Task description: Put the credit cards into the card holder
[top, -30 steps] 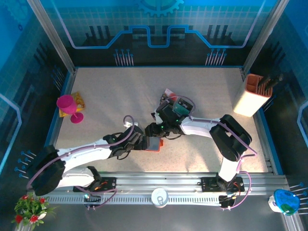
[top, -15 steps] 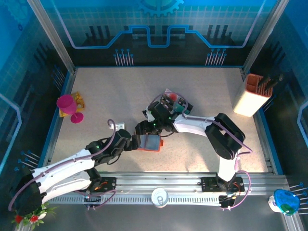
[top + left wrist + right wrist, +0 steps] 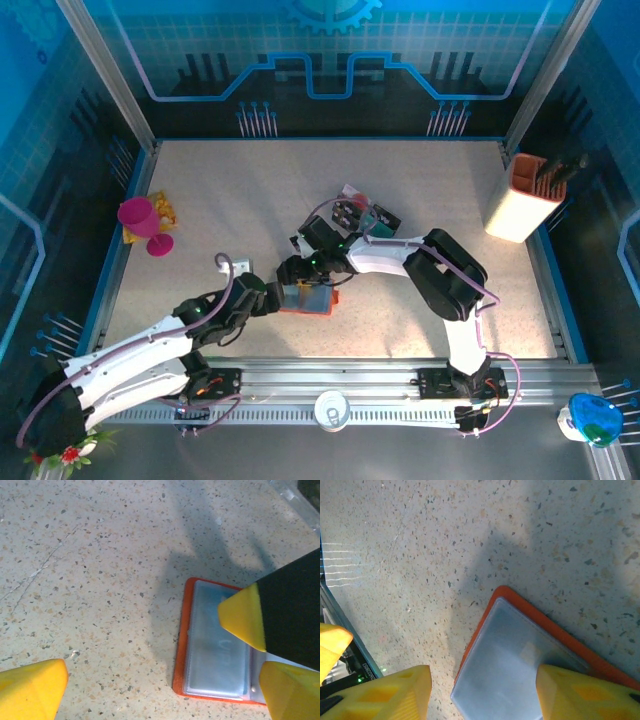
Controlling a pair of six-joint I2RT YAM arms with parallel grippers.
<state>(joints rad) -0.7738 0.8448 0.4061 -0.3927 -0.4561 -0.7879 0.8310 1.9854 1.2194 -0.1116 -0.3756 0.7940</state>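
Near the middle of the table (image 3: 200,200), toward 6 o'clock, the orange card holder (image 3: 312,299) is seen lying open and flat, its clear sleeves turned up. At its 9 o'clock edge the left claw (image 3: 276,297) is held with jaws spread wide and nothing between them. At 11 o'clock the right claw (image 3: 300,283) is poised over the holder, jaws partly apart, one fingertip (image 3: 242,615) above the sleeve; nothing is gripped. Cards (image 3: 365,213) are seen grouped at 1 o'clock, apart from the holder.

A robotics lab cell: aluminium frame (image 3: 100,65), blue circuit-print walls (image 3: 400,50).
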